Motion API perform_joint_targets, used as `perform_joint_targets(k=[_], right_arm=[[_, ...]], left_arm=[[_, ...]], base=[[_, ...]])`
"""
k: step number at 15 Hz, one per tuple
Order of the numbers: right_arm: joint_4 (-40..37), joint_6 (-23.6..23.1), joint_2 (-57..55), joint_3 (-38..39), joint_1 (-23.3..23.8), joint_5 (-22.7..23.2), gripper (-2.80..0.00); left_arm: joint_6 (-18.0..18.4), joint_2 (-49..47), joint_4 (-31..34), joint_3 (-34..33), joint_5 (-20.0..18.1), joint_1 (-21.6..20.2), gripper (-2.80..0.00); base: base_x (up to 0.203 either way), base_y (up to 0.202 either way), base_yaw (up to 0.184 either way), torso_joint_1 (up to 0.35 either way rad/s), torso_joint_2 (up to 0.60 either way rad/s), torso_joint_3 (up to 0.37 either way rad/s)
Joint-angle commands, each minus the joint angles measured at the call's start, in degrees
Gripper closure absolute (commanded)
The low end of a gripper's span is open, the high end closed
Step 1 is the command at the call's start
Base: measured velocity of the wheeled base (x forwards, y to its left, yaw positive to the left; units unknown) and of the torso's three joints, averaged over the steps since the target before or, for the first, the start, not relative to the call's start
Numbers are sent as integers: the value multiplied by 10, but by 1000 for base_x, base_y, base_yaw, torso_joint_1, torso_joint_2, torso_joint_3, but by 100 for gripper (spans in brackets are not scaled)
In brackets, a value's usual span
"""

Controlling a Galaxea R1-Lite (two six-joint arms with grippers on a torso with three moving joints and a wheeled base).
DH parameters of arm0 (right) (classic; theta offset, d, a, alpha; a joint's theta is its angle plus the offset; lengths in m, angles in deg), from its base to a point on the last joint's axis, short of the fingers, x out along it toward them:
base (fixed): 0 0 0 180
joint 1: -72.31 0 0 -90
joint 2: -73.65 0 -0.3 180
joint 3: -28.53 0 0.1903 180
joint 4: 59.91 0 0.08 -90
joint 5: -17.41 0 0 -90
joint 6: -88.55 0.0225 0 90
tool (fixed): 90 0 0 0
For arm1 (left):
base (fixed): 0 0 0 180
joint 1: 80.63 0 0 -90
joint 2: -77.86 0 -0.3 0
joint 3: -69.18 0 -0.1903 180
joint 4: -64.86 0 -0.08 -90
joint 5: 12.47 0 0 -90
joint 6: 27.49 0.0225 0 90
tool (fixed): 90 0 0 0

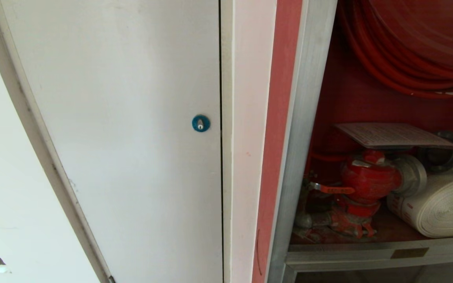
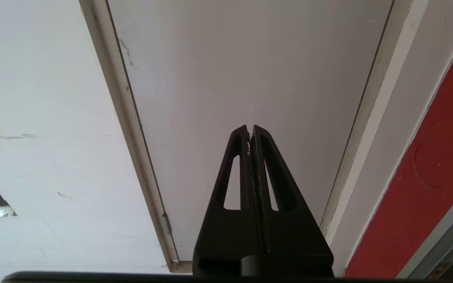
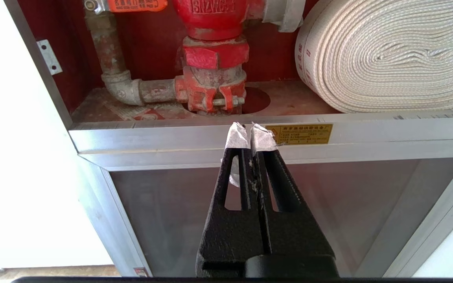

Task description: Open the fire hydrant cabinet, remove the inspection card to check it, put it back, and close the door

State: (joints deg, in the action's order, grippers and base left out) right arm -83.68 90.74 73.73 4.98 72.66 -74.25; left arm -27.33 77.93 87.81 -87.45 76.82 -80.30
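Note:
The fire hydrant cabinet (image 1: pixel 307 118) stands open at the right of the head view, showing its red interior. The inspection card (image 1: pixel 391 135) lies flat on top of the red valve (image 1: pixel 368 179), beside the white rolled hose (image 1: pixel 442 206) and under the red hose reel (image 1: pixel 415 51). The door is out of view. Neither arm shows in the head view. My right gripper (image 3: pixel 250 125) is shut and holds nothing; its taped tips point at the cabinet's silver sill (image 3: pixel 151 137), below the valve (image 3: pixel 212 51). My left gripper (image 2: pixel 249 127) is shut and empty, facing a white panel (image 2: pixel 250 59).
A plain white panel (image 1: pixel 132 118) with a blue round lock (image 1: pixel 200 123) fills the left of the head view. Below the sill sits a smaller dark glass panel (image 3: pixel 328 204) in a silver frame. A yellow label plate (image 3: pixel 299 134) is fixed on the sill.

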Motion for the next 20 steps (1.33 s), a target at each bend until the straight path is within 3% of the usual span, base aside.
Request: perform_joint_targets(k=[1, 13, 20], right_arm=[[0, 0, -1, 0, 0, 0, 0], [0, 0, -1, 0, 0, 0, 0], [0, 0, -1, 0, -1, 0, 0]], left_arm=[[0, -1, 0, 0, 0, 0, 0], [0, -1, 0, 0, 0, 0, 0], [0, -1, 0, 0, 0, 0, 0]], base=[[0, 0, 0, 0, 0, 0], [0, 0, 0, 0, 0, 0], [-176, 0, 1, 3, 2, 4]])
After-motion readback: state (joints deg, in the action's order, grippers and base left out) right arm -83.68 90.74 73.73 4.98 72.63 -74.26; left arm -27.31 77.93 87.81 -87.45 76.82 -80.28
